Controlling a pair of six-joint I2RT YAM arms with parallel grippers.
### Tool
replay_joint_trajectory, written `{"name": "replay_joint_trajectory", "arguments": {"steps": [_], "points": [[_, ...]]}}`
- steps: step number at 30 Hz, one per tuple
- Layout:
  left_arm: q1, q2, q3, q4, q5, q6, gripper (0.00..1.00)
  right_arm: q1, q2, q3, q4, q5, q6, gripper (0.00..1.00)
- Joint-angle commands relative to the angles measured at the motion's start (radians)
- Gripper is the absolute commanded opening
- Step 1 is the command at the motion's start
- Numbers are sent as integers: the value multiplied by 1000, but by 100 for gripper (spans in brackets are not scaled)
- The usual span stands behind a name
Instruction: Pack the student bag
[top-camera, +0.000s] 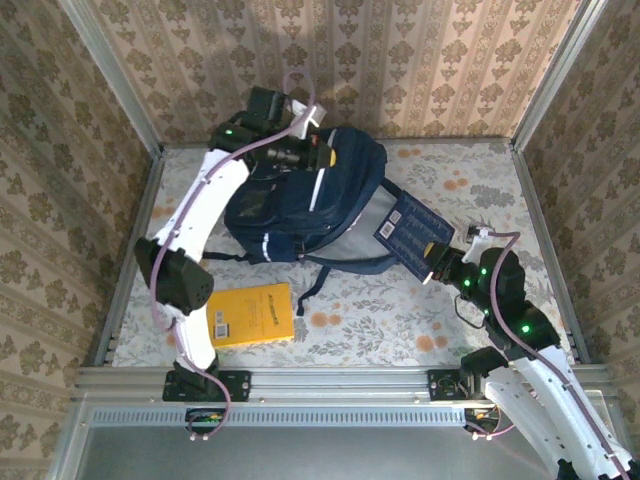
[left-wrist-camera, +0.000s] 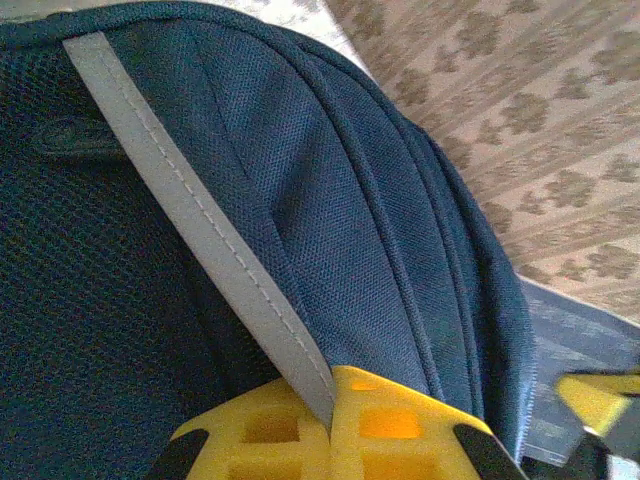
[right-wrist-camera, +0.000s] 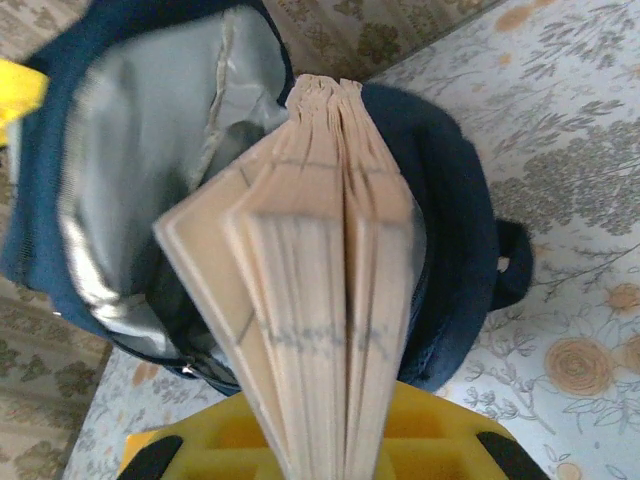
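**Both pincers busy at the bag**

The left wrist view shows the left pincer (left-wrist-camera: 330, 405) clamped tight on the student bag (left-wrist-camera: 380, 230) by its grey strip (left-wrist-camera: 210, 250). The right wrist view shows the right pincer (right-wrist-camera: 325, 450) gripping a book (right-wrist-camera: 310, 330), page edges toward the camera, at the bag's grey-lined opening. From above, the bag lies mid-worktop (top-camera: 400, 330), toward the patterned back wall (top-camera: 400, 60). A yellow book (top-camera: 250, 313) lies near the left arm's base, with open floral surface beside it.

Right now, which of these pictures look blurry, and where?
Right wrist view: the book is soft along its page edges, close to the lens; the flowered tablecloth is sharper. Left wrist view: the student bag weave is crisp, the lower right corner smeared. Top view: evenly lit, sharp.
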Motion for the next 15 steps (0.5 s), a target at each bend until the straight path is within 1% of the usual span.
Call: {"name": "replay_joint_trajectory", "arguments": {"steps": [1, 2, 4, 6, 8, 10, 12, 15], "points": [[26, -81, 10, 88, 225, -12, 0, -3, -21, 14, 17, -102, 18, 0], [31, -92, 7, 98, 262, -10, 0, -3, -21, 4, 42, -135, 36, 0], [66, -116, -3, 123, 293, -15, 0, -3, -16, -23, 112, -211, 74, 0], [90, -140, -37, 210, 349, -58, 0, -4, -2, -41, 174, -264, 114, 0], [102, -140, -53, 286, 421, -108, 0, -2, 17, -49, 216, -292, 147, 0], [101, -128, -44, 320, 488, -125, 0, 0, 42, -57, 262, -318, 177, 0], [97, -115, -33, 320, 535, -112, 0, 1, 71, -59, 310, -340, 216, 0], [90, -107, -35, 329, 581, -103, 0, 10, 125, -58, 379, -337, 292, 0]]}}
